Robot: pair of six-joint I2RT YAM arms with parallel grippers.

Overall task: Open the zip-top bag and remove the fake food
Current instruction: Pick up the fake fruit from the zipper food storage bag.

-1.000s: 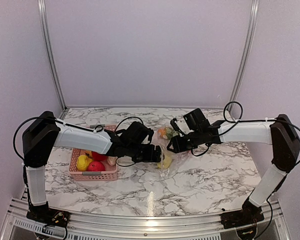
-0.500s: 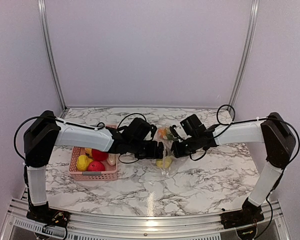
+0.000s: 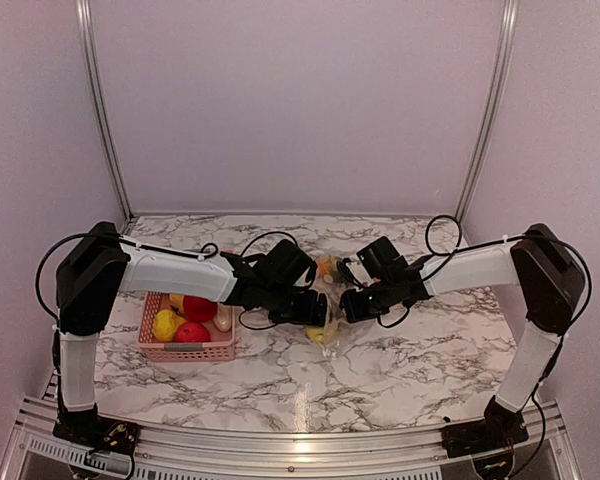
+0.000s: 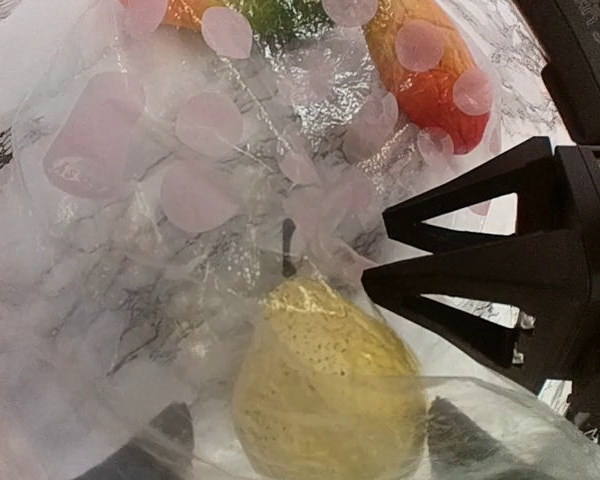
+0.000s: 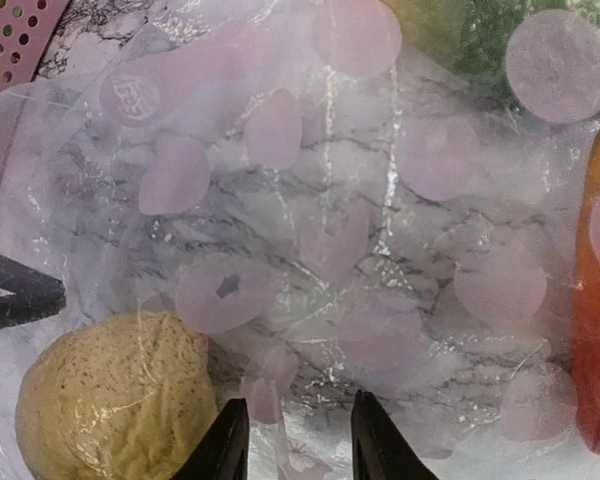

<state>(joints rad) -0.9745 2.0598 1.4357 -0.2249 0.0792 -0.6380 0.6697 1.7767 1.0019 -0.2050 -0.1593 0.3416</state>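
Note:
The clear zip-top bag (image 3: 333, 288) lies crumpled on the marble table between my two grippers. It holds a yellow speckled fruit (image 3: 323, 331), an orange piece and a green piece (image 3: 328, 266). My left gripper (image 3: 317, 308) is open at the bag's left side. In the left wrist view its jaws (image 4: 310, 440) straddle the yellow fruit (image 4: 325, 390) under plastic (image 4: 180, 200). My right gripper (image 3: 348, 304) is at the bag's right side. Its jaws (image 5: 298, 445) are partly open with a fold of plastic (image 5: 360, 230) between them, beside the fruit (image 5: 115, 395).
A pink perforated basket (image 3: 185, 350) stands left of the bag with yellow and red fruits inside; its corner shows in the right wrist view (image 5: 10, 30). The orange piece (image 5: 598, 330) lies at the bag's far side. The two grippers are close together.
The right gripper has moved down onto the bag. It has barely moved sideways. The bag is bunched tighter between the grippers.

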